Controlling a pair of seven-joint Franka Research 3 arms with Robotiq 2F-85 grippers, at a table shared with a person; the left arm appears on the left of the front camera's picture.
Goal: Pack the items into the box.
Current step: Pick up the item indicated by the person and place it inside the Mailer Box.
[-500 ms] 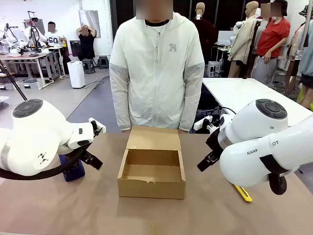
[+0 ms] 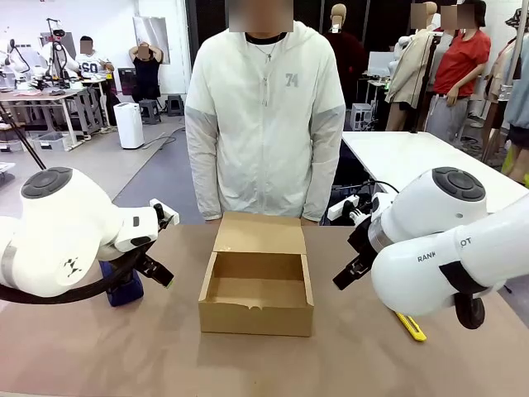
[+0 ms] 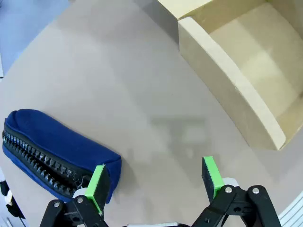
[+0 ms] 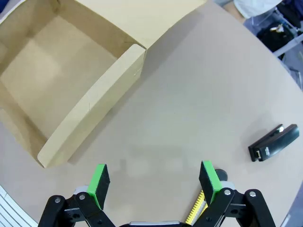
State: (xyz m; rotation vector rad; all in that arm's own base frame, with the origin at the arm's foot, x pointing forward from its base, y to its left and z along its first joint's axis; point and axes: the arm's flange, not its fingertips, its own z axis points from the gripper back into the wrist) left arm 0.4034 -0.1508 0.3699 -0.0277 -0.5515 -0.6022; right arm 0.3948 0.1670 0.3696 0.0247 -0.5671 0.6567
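Observation:
The brown cardboard box [image 2: 257,281] stands open and empty mid-table, its flap lid folded back toward the person; it also appears as the box [image 3: 236,61] and the box [image 4: 71,75] in the wrist views. The navy zippered pouch [image 3: 52,153] lies left of the box, just beside my open left gripper [image 3: 154,182], whose left pad is well above its end; the pouch [image 2: 122,285] peeks from behind the left arm. My right gripper [image 4: 154,182] hangs open over bare table. The black stapler [image 4: 274,143] lies off to its right. The yellow-and-black utility knife [image 2: 411,326] lies under the right arm, its tip [image 4: 195,209] near the right finger.
A person in a white jacket [image 2: 264,116] stands at the far edge of the table behind the box, arms down. The brown tabletop [image 2: 347,356] has free room in front of the box and on both sides.
Nothing has visibly moved.

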